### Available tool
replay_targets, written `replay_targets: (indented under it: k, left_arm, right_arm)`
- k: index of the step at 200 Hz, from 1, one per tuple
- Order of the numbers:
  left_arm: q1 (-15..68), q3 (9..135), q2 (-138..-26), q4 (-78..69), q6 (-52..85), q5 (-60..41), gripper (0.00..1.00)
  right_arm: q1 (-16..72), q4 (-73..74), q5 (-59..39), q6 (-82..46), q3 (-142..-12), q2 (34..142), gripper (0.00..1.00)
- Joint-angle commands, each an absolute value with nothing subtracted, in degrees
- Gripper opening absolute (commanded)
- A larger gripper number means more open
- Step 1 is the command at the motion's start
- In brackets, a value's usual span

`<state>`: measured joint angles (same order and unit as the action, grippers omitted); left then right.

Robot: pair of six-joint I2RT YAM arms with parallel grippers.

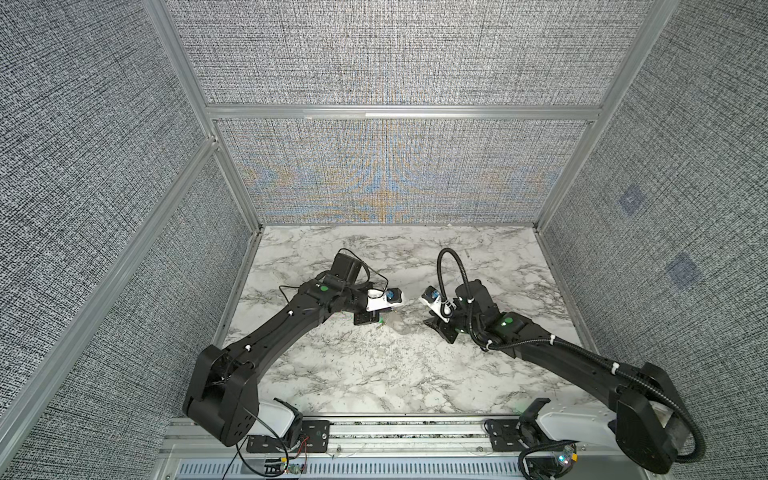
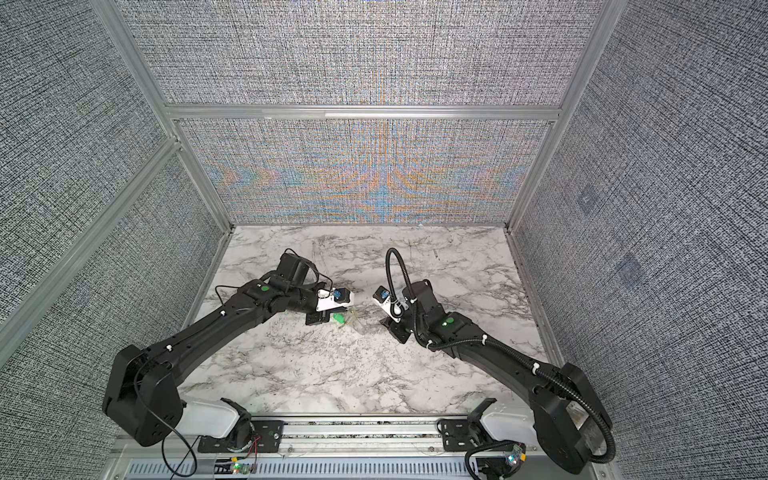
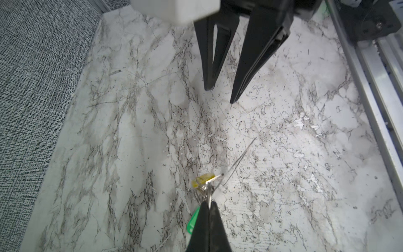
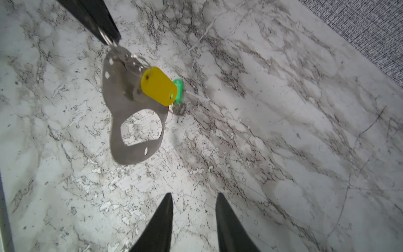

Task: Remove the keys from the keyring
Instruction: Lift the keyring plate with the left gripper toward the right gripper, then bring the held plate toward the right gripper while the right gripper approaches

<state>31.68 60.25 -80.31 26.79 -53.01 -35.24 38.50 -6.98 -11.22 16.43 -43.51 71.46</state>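
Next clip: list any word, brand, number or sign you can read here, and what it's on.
No readable text in any view.
The yellow tag: visible face blank.
The green tag: mostly hidden, no print shows.
The keyring, a flat grey metal piece: punched holes only, no marking.

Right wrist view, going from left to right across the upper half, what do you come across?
Left gripper, shut on the small ring → grey metal plate with a cut-out → yellow tag → green tag. The right gripper, open, sits lower and overlaps them sideways, so I leave it out.
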Motion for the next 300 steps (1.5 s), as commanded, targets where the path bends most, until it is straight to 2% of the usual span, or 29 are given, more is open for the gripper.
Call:
replay_targets:
  k: [1,110,145,207,300]
  left_arm:
    - [31.64,60.03,-79.03,23.05,-50.21,-40.52,0.00]
    - [31.64,58.10,-76.90,10.22,-41.71,-50.12,0.00]
    - [31.64,57.66,-76.59,6.66,-39.20,-52.01,0.00]
    - [31.64,56.62,-75.87,3.11,-36.66,-53.44,0.00]
    - [31.64,57.01,-75.94,3.31,-36.71,-54.32,0.00]
  right_arm:
    - [39.62,-1.59,-12.41,17.20,-43.52,71.48,0.36]
    - [43.96,5.46,-7.38,16.07,-42.13,67.71,0.48]
    - [44.64,7.14,-5.57,15.66,-41.95,67.05,0.48]
    - [45.51,10.45,-5.63,15.01,-42.02,66.15,0.43]
    - [46.17,11.76,-0.65,14.69,-41.61,65.23,0.29]
